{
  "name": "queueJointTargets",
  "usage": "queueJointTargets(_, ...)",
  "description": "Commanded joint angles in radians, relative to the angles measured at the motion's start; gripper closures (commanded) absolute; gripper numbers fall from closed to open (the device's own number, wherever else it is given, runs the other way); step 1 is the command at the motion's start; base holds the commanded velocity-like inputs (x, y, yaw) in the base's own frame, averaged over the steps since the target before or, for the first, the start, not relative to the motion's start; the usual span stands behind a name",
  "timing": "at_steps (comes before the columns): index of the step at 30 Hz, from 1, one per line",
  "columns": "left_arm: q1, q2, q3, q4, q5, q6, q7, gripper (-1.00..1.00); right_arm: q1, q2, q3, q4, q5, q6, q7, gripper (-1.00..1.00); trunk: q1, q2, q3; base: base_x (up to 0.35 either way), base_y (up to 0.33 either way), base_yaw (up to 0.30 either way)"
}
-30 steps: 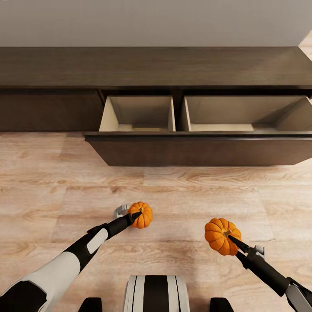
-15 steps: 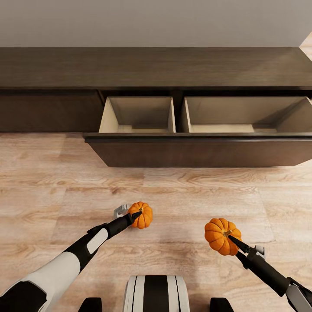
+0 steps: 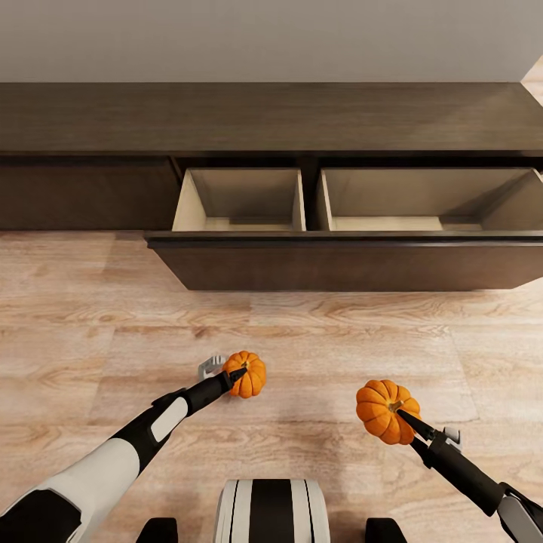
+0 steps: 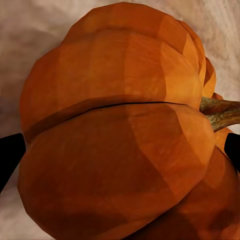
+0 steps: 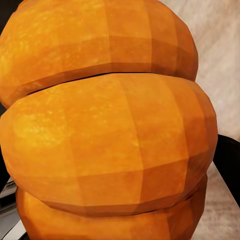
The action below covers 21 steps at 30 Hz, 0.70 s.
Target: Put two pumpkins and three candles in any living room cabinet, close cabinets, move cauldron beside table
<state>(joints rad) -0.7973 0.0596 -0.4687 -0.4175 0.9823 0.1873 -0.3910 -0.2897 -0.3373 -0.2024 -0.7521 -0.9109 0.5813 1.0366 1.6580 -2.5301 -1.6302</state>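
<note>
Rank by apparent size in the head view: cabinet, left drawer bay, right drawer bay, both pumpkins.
1. cabinet
2. right drawer bay
3. left drawer bay
4. pumpkin in the right gripper
5. pumpkin in the left gripper
The pumpkin gap may just be camera nearness.

Pumpkins [image 3: 246, 375] [image 3: 381, 409]: bright orange, ribbed; stem [image 4: 220, 112] brown-green. Cabinet [image 3: 264, 117]: dark brown wood grain; drawer interiors [image 3: 241, 197] light tan. Floor [image 3: 90, 317]: pale oak plank pattern. Wall [image 3: 264, 38]: plain grey. Arms [image 3: 113, 460]: black and white.
</note>
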Motion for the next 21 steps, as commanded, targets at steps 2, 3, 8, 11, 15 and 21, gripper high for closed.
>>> queueJointTargets(2,0.0,0.0,0.002,0.001,0.001,0.001,0.04,1.0,0.0,0.0,0.0,0.0,-0.006,0.008,0.0,1.0,0.0,0.0,0.0,0.0,0.0,0.0)
queueJointTargets(3,0.0,0.0,0.002,0.001,0.001,0.001,0.04,1.0,0.0,0.0,0.0,0.0,-0.006,0.008,0.0,1.0,0.0,0.0,0.0,0.0,0.0,0.0)
queueJointTargets(8,0.0,0.001,0.002,0.0,0.001,0.001,0.039,1.0,0.0,0.0,0.0,0.0,-0.006,0.008,0.0,1.0,0.0,0.0,0.0,0.0,0.0,0.0)
queueJointTargets(11,0.0,0.002,0.002,-0.001,0.001,0.002,0.036,1.0,0.0,0.0,0.0,0.0,-0.006,0.008,0.0,1.0,0.0,0.0,0.0,0.0,0.0,0.0)
queueJointTargets(15,0.0,0.004,0.001,-0.009,0.001,0.006,0.017,1.0,0.0,0.0,0.0,0.0,-0.006,0.008,0.0,1.0,0.0,0.0,0.0,0.0,0.0,0.0)
queueJointTargets(21,0.002,0.005,-0.002,-0.114,0.001,0.051,-0.033,1.0,0.0,0.0,0.0,0.0,-0.006,0.008,0.0,1.0,0.0,0.0,0.0,0.0,0.0,0.0)
